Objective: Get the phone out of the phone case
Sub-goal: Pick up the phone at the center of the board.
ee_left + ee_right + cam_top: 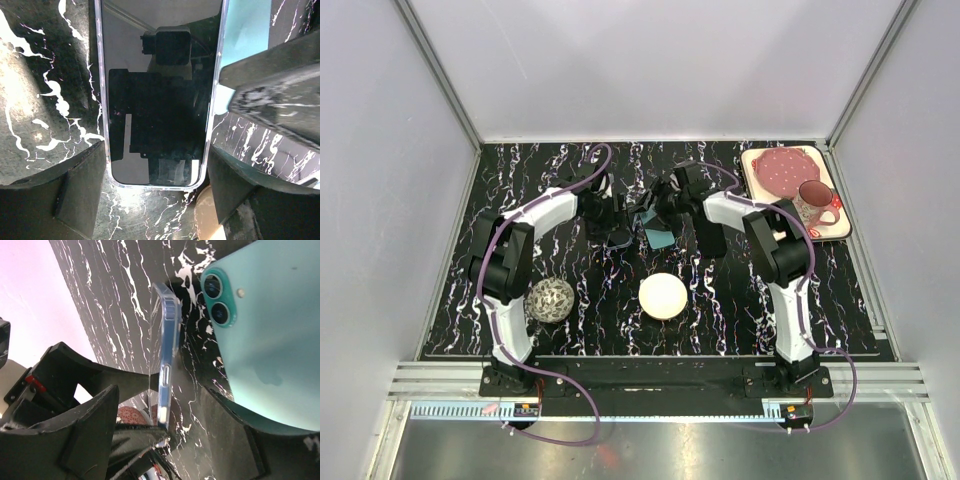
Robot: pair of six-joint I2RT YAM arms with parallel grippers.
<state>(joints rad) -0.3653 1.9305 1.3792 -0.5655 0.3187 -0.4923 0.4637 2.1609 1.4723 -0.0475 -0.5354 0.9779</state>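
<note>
Phone in its case [160, 100] clamped in left gripper [156, 155], another phone [270, 340] beside right gripper [160, 405]

Left fingers [75, 190]: closed on the phone in its case, one pad against each long edge near its rounded lower end. The case is clear-rimmed, the phone's glossy dark face turned to the wrist camera and running up and away from the fingertips.

Right fingers [85, 440]: spread wide, gripping nothing that can be seen. The case stands edge-on in the gap between them, touching neither. The other phone is teal, back showing with its twin lenses uppermost. It lies just past the right-hand finger, which covers its lower corner. Whether it touches that finger cannot be told.

Beyond the fingertips of both grippers: black white-veined table [720, 320].

Nearer the arm bases than the fingers:
- white round bowl [663, 296], between the two arms
- woven ball [551, 299], beside the left arm

Outward of the right fingers, at the far right corner: pale tray [835, 232] holding a pink plate [780, 170] and a pink mug [812, 198].
</note>
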